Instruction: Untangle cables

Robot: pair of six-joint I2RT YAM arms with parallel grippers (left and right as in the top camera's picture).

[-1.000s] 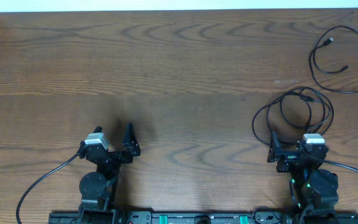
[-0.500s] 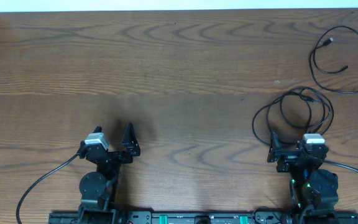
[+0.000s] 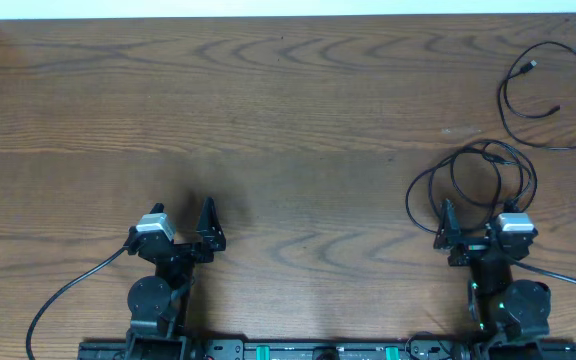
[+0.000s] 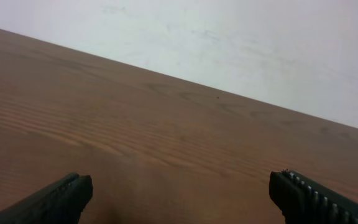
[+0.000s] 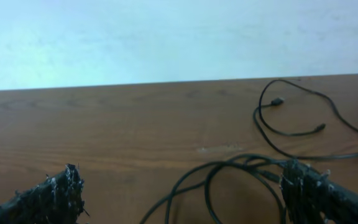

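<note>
Black cable tangle (image 3: 488,155): overlapping loops on wooden table (image 3: 268,120), right side. Second black cable (image 3: 548,95) lies alone toward far right corner, apart from tangle. Cords likely light, limp, thin, slip-prone. Best pinch judged: single outer strand, away from crossings. Right gripper (image 3: 480,228) raised, level, jaws wide, empty; nearest loops just ahead. Left gripper (image 3: 181,228) wide open, empty, well apart from cables.

Brown wood-grain table (image 3: 268,110) against pale wall (image 4: 241,43).

L gripper (image 4: 179,186) & R gripper (image 5: 182,177) both w/ jaws spread wide, held raised, pointing fwd.
</note>
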